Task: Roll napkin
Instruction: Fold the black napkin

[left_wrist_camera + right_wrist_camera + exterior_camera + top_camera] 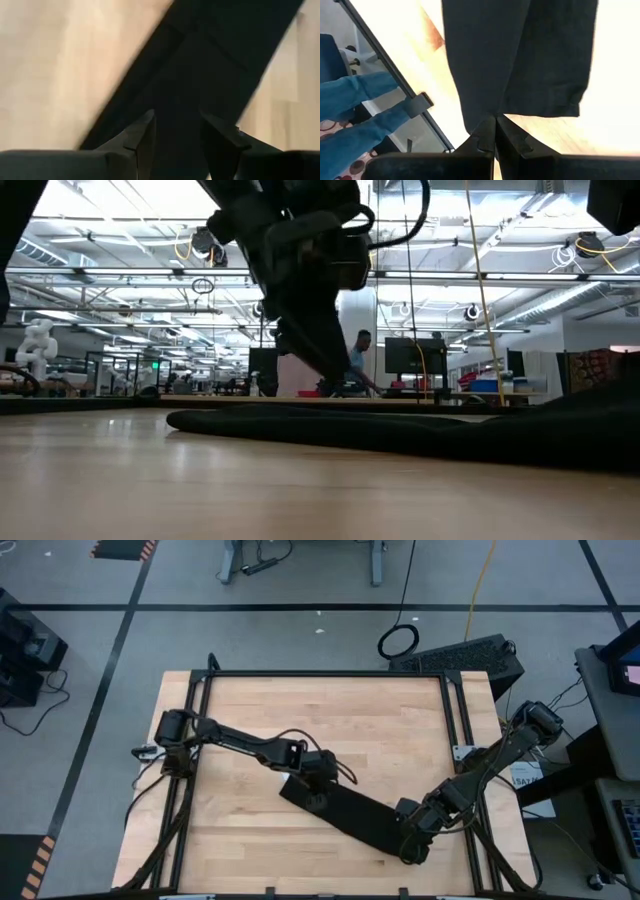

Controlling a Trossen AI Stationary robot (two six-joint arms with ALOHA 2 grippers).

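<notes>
High view: the napkin (350, 812) is laid as a long dark strip slanting across the front middle of the table (330, 720). Its rear-left end is straddled by the part-open fingers of the left gripper (317, 800); whether cloth is pinched there cannot be told. The right gripper (410, 850) is clamped fully together at the front-right corner. The strip may be dragged rather than rolled if either end slips.

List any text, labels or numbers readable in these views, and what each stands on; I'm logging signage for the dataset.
None can be read.
White sheet beside the table's right edge: dark print, too small to read.
Napkin: no lettering visible.
</notes>
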